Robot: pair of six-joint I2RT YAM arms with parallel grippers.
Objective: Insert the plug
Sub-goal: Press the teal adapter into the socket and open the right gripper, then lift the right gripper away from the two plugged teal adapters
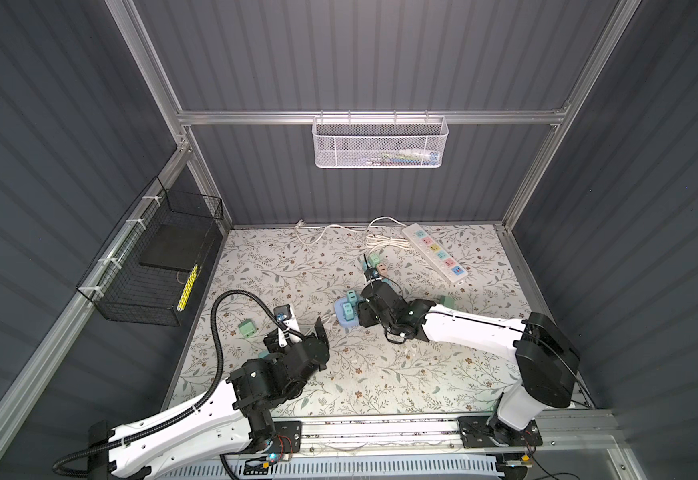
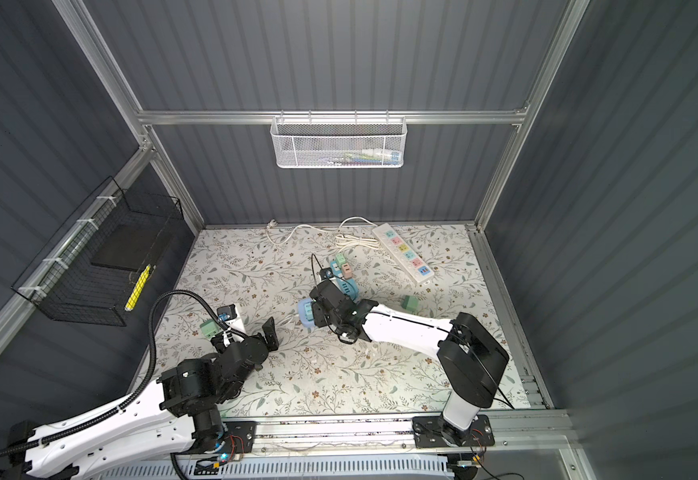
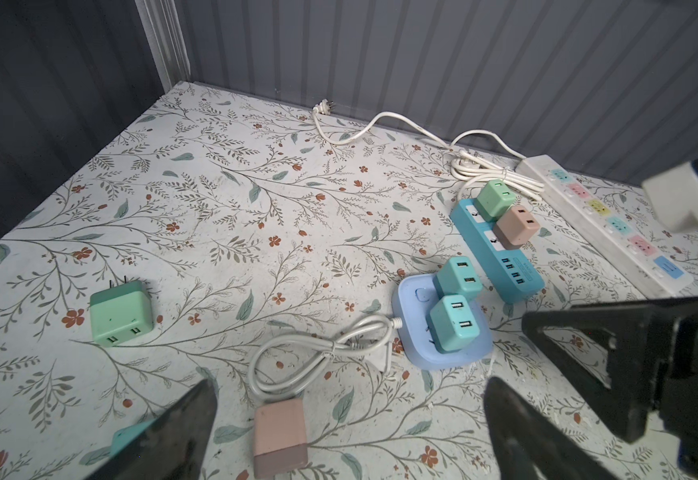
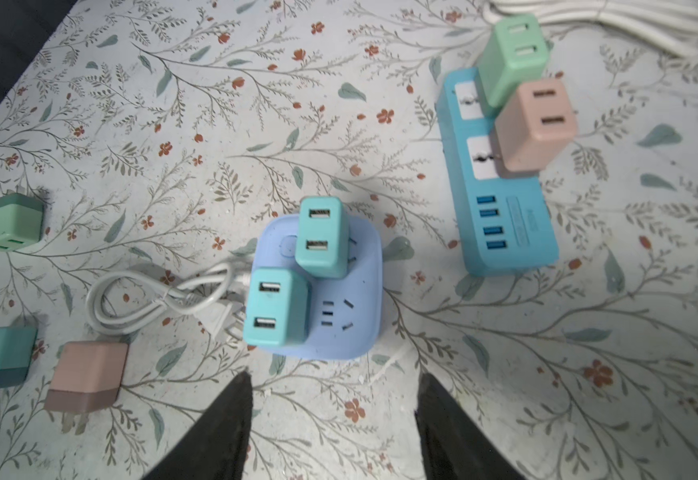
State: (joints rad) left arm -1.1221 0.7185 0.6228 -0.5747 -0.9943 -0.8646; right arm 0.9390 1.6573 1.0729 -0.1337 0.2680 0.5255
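Green comes up first at the far left: a green plug (image 3: 119, 312) is seen lying loose on the floral mat (image 3: 256, 174). Open mat is left all round it and up to the left wall.

Next along, the left gripper (image 3: 351, 384) is held low near the front edge. Its fingers (image 3: 181, 432) are spread wide and nothing is gripped. A pink plug (image 3: 281, 432) and a coiled white cord (image 3: 318, 353) are seen lying on the mat below.

At the middle, two teal plugs (image 4: 323, 237) are found standing side by side in a lavender socket base (image 4: 364, 266), with one outlet left bare beside them. The right gripper (image 4: 335, 382) is poised just short of the base, its fingers (image 4: 231, 415) parted, empty and touching nothing.

Further right, a blue power strip (image 4: 505, 232) is seen carrying a pair of plugs (image 4: 534, 124), green and pink. Beyond it, a white power strip (image 1: 432, 253) is laid slantwise toward the back-right corner. A clear lane of mat is left between the two strips, and broad open mat is left along the front edge between the arms.
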